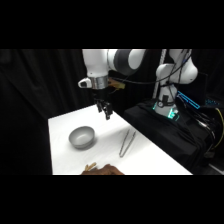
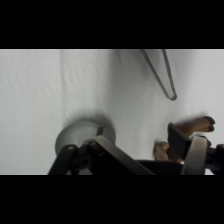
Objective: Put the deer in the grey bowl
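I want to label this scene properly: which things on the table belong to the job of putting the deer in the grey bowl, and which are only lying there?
Belong to the job:
- deer, at the table's near edge
- grey bowl
- hand, above the table

Only lying there:
- metal tongs, beside the bowl

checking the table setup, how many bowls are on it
1: a small round matte grey bowl sits on the white table's left part, left of the slim metal tongs. No other bowl shows, though the table's near edge is cut off.
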Tool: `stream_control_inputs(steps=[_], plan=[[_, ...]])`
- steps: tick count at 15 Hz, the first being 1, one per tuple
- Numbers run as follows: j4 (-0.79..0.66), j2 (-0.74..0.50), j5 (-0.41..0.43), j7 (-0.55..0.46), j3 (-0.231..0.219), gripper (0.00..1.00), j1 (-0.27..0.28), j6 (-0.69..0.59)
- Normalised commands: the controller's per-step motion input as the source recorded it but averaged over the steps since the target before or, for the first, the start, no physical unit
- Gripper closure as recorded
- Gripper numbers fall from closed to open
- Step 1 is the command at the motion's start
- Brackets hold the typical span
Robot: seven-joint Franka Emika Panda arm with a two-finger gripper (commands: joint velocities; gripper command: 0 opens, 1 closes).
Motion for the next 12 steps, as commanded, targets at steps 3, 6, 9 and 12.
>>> stream_control_inputs(steps=[3, 6, 9, 12], plan=[[0.06, 0.02, -0.003, 0.02, 0.028, 0.0, -0.002, -0.02], [0.25, 0.13, -0.029, 0.08, 0.055, 0.0, 0.04, -0.06], [0.46, 0.31, -0.019, 0.14, 0.074, 0.0, 0.085, -0.09], [0.63, 0.47, -0.045, 0.21, 0.051, 0.0, 0.107, -0.12]])
